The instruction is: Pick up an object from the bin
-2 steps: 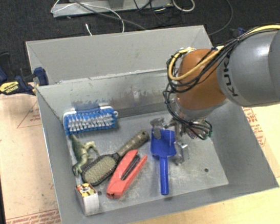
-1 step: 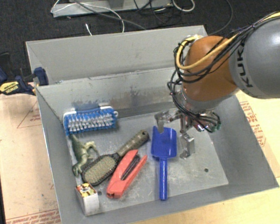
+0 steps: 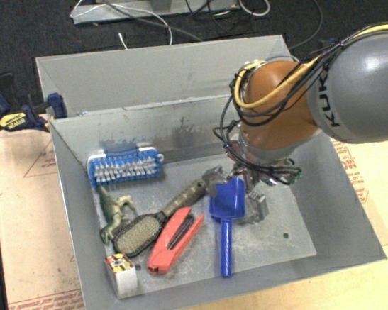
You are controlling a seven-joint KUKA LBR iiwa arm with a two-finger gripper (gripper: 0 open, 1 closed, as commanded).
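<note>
My gripper (image 3: 256,204) hangs low in the bin's right half, under the arm's orange cover. It is right beside the head of a blue plastic scoop (image 3: 225,211); whether it touches the scoop I cannot tell. The scoop's handle points toward the bin's front edge. Just left of the scoop lies a hairbrush (image 3: 154,224) with a dark oval head and a mottled handle, whose tip reaches up to the gripper. A red-orange flat tool (image 3: 174,241) lies slanted below the hairbrush.
A blue bristle brush (image 3: 125,167) rests near the back left wall. A green toy figure (image 3: 114,213) and a small white block with a coloured top (image 3: 123,272) sit along the left wall. Bare floor shows at the front right.
</note>
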